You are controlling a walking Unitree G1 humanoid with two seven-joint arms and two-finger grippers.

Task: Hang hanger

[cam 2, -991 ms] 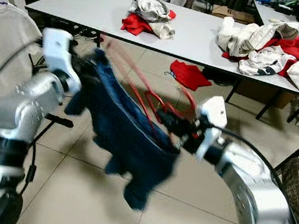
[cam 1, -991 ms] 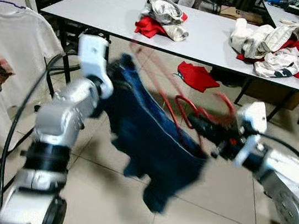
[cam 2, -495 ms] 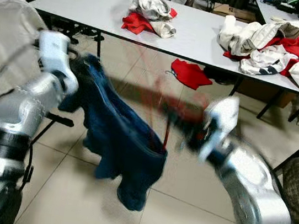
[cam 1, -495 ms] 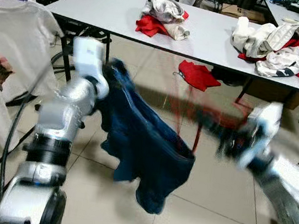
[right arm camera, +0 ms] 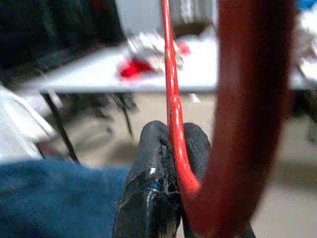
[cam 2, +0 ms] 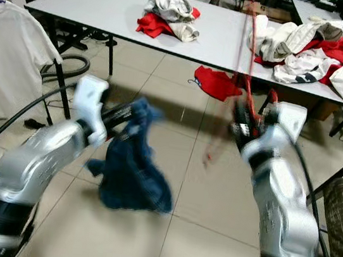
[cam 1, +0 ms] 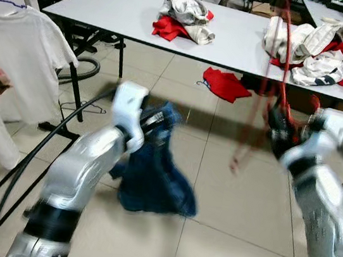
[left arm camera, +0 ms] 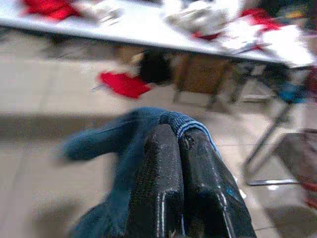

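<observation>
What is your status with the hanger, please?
Right gripper shut on red hanger, in the air. Left gripper shut on blue garment. Hanger not hung.

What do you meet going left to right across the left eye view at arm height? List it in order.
White T-shirt on the rack → left gripper → blue garment it holds → red hanger → right gripper clamped on that hanger.
</observation>
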